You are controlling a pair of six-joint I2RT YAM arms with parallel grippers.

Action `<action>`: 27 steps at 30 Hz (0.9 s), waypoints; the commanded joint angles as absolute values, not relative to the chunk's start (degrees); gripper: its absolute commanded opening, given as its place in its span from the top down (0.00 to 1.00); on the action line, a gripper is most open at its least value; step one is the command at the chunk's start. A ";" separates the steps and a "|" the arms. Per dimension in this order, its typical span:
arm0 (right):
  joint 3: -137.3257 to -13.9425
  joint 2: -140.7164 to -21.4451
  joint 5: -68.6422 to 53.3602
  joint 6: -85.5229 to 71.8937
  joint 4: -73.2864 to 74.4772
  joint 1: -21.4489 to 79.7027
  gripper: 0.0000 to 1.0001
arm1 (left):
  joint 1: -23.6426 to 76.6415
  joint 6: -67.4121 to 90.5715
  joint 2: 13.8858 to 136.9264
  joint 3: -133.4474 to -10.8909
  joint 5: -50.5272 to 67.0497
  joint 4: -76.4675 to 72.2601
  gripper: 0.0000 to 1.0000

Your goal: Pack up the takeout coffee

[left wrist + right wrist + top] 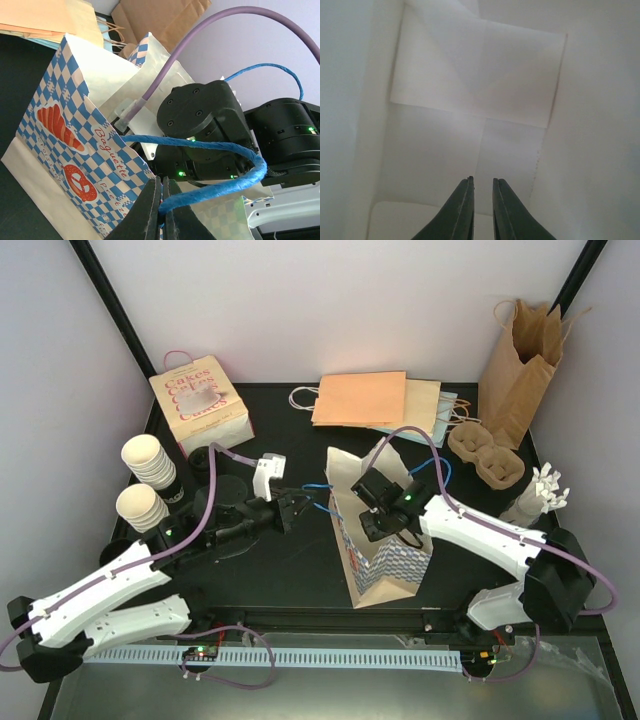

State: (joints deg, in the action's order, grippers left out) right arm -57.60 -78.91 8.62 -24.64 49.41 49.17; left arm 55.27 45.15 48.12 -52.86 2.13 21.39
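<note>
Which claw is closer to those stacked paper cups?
Left. The left gripper pinches the bag's blue handle, right of the paper cups; the right gripper is farther off, inside the checkered bag.

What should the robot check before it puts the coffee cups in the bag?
1. Left pincer pinching the blue handle: ok, shut on it.
2. Checkered bag mouth open: ok.
3. Room inside the bag: ok, the right wrist view shows only white paper.
4. Right pincer carrying a cup: not ok, it is inside the bag, fingers a little apart, holding nothing.
5. Cups packed: not ok, stacked outside the bag.
</note>
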 commanded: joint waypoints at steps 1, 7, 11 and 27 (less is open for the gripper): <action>-58.06 -81.05 17.20 -26.33 52.07 49.39 0.85 | 55.46 45.41 46.57 -53.01 -0.20 20.46 0.99; -60.42 -82.44 27.49 -27.44 55.35 49.31 0.85 | 55.46 42.82 45.16 -55.27 -4.58 24.96 0.99; -62.26 -84.21 31.65 -28.47 56.85 48.37 0.86 | 55.25 42.51 42.76 -55.28 -8.12 26.19 0.99; -69.54 -87.51 40.38 -28.74 60.32 44.40 0.88 | 53.49 39.10 41.37 -57.22 -9.76 29.40 0.98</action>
